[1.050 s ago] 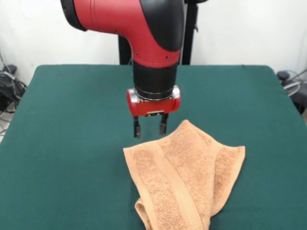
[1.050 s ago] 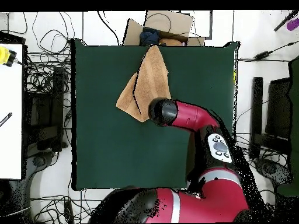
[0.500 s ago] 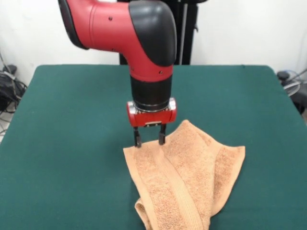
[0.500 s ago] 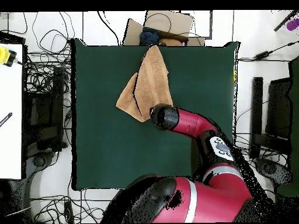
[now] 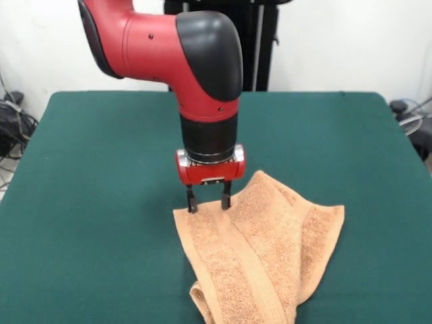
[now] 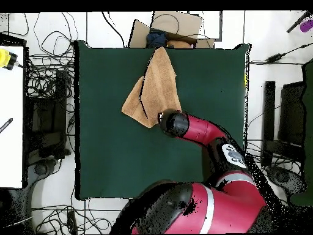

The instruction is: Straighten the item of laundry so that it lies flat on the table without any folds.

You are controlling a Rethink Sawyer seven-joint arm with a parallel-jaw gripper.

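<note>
Down w/ jaws wide open at towel corner; folded towel's long axis runs from there toward counter camera-side edge

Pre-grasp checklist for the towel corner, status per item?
1. Gripper open: ok, fingers apart.
2. Tips at the towel corner edge: ok, right at its far edge.
3. Cloth between the fingers: cannot tell.
4. Towel flat: not ok, folded over itself with creases.
5. Towel fully on the table: not ok, overhead shows one end at the table's edge.
</note>
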